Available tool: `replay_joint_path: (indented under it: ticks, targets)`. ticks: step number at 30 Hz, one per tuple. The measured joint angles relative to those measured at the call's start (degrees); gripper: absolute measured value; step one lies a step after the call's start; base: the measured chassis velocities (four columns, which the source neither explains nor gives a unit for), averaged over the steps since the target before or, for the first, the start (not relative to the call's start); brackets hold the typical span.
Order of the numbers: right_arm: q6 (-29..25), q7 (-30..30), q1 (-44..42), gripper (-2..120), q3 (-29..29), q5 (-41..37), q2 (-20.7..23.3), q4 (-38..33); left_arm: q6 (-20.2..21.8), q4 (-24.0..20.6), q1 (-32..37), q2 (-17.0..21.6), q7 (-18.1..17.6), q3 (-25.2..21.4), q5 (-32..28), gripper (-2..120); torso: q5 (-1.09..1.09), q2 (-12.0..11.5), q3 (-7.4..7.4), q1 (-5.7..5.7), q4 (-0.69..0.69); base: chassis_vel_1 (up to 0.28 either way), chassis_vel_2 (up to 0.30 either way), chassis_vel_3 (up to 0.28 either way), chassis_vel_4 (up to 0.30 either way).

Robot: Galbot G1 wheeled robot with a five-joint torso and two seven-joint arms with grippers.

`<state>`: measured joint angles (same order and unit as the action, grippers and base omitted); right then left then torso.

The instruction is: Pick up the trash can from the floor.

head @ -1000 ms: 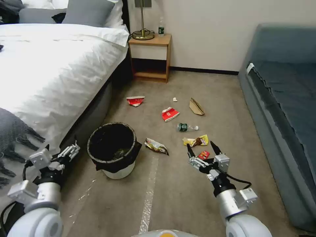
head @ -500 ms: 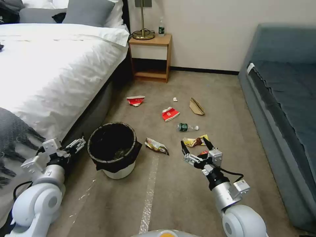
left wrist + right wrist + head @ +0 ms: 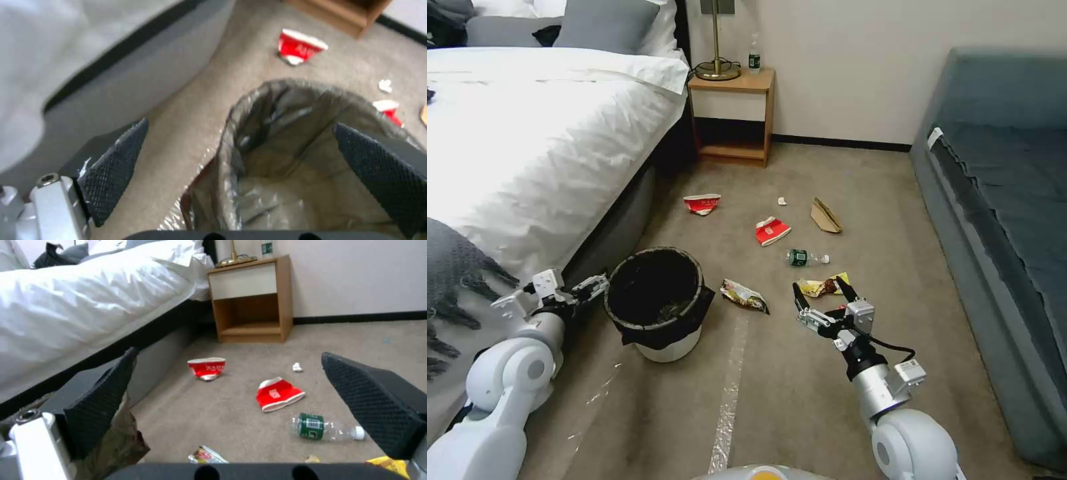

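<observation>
Beside trash can (image 3: 655,303), left hand (image 3: 595,287) agape

The left gripper (image 3: 240,156) is spread wide, its fingers (image 3: 113,166) just short of the trash can's (image 3: 285,146) black-lined rim above the floor (image 3: 195,110).

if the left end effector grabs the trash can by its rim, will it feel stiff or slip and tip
The trash can is probably light: small, with little visible inside. Its rim is wrapped in loose black liner, so the grip may slide or bunch. Held on one side by the open left end effector, it would likely tilt.
</observation>
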<state>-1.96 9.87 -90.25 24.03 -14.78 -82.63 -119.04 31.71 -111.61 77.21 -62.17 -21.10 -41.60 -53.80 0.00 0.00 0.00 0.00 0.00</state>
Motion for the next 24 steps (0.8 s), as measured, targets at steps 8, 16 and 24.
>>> replay_joint_path:
  ticks: [8, 16, 24]
  targets:
    - [-0.23, 0.11, 0.58, 100, 0.46, 0.02, -0.08, 0.41, 0.74, 4.1, -2.16, -0.04, -0.69, 3.11, 0.06, 100, 0.0, 0.0, 0.0, 0.0, 0.0, 0.0, 0.0, 0.0, 0.0]
    - [-0.28, 0.11, 0.76, 100, 0.48, 0.03, -0.02, 0.64, 0.69, 9.08, -4.9, -0.69, -1.27, 6.92, 0.27, 95, 0.0, 0.0, 0.0, 0.0, 0.0, 0.0, 0.0, 0.0, 0.0]
    - [-0.47, 0.12, 0.72, 100, 0.38, 0.05, 0.07, 0.73, 0.51, 10.55, -5.62, -1.15, -1.58, 8.17, 0.35, 63, 0.01, 0.0, 0.0, 0.0, 0.0, 0.0, 0.0, 0.0, 0.0]
